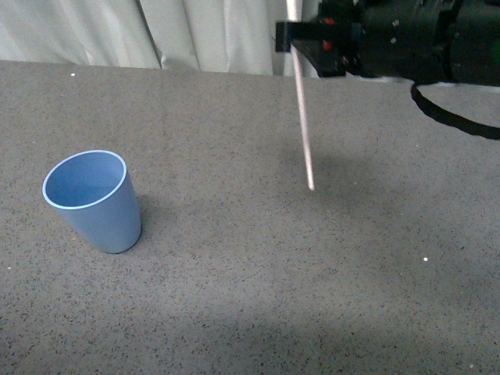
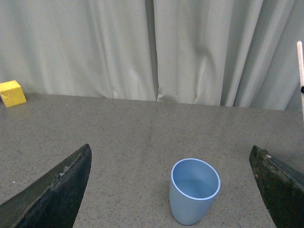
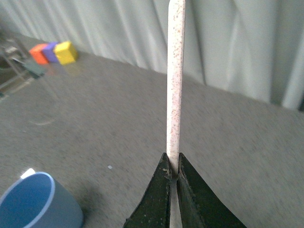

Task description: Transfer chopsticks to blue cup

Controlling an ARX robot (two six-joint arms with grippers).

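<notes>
We hold the chopstick (image 1: 303, 117) in our right gripper (image 1: 297, 43), whose jaws are pressed together on it near its middle; the right wrist view shows the two dark fingers (image 3: 159, 194) pinching the pale stick with no gap. The stick hangs nearly upright, its long axis close to vertical with a slight lean. Its lower tip is clear of the grey table (image 1: 234, 312), casting a faint shadow beyond it.

The blue cup (image 1: 92, 201) stands upright on the table, mouth open upward, well apart from the stick and off to the left of it in the front view. The coming move turns on that offset. We judge the right arm must carry the stick sideways across to the left until the lower tip sits over the rim, then lower it along its own axis.

Our left gripper (image 2: 170, 151) is spread wide and holds nothing. The cup lies ahead of it, between the lines of its two fingers, but the right arm, which has the stick, looks the nearer one to the cup.
</notes>
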